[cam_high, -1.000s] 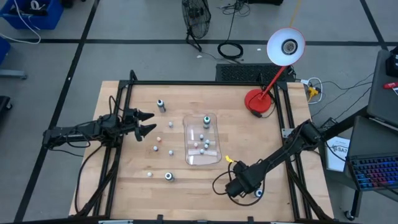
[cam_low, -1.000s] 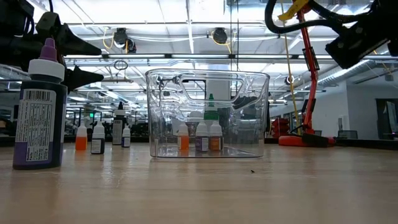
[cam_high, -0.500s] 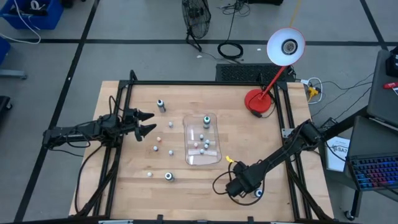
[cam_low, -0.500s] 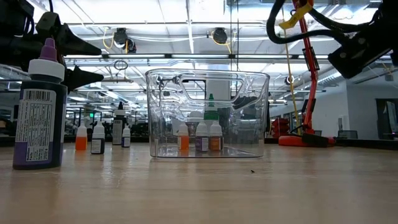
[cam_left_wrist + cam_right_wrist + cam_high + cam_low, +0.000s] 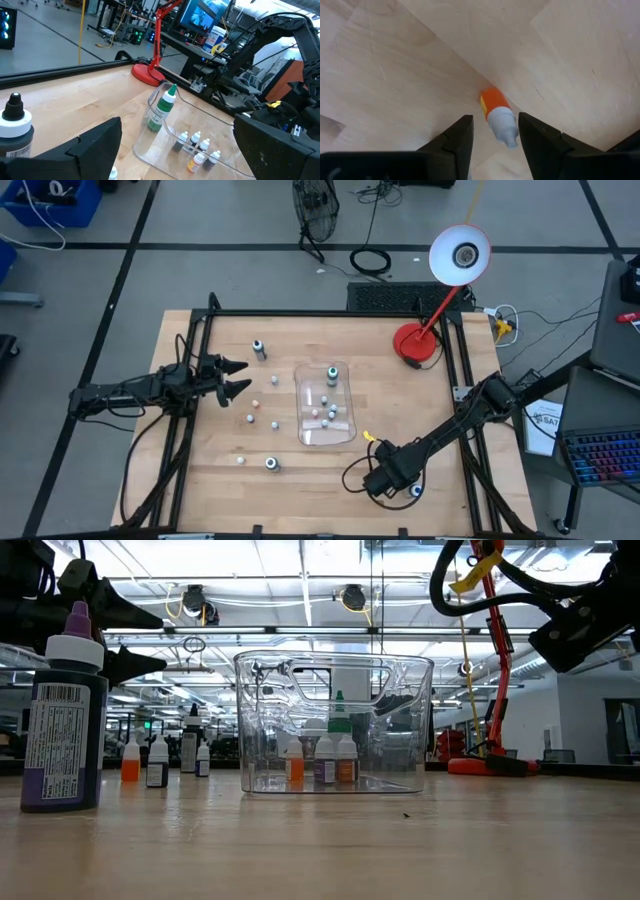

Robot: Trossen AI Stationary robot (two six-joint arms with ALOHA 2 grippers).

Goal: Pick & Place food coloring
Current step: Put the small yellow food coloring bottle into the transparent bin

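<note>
An orange food coloring bottle point(image 5: 496, 114) with a white cap stands upright on the wooden table. My right gripper point(image 5: 496, 124) points down over it near the table's front edge point(image 5: 383, 483), open, one finger on either side and above it. The clear tray point(image 5: 325, 408) at the table's middle holds several small bottles point(image 5: 322, 760) and a green-capped one point(image 5: 162, 107), all upright. Other bottles stand loose to its left point(image 5: 251, 419), point(image 5: 271, 464), point(image 5: 259, 348). My left gripper point(image 5: 240, 377) waits open at the left, level.
A red desk lamp point(image 5: 415, 345) stands on the table's far right corner. A tall dark bottle with a purple tip point(image 5: 65, 720) stands close to the low camera. Black frame rails point(image 5: 190, 430) run along the table's left and right sides.
</note>
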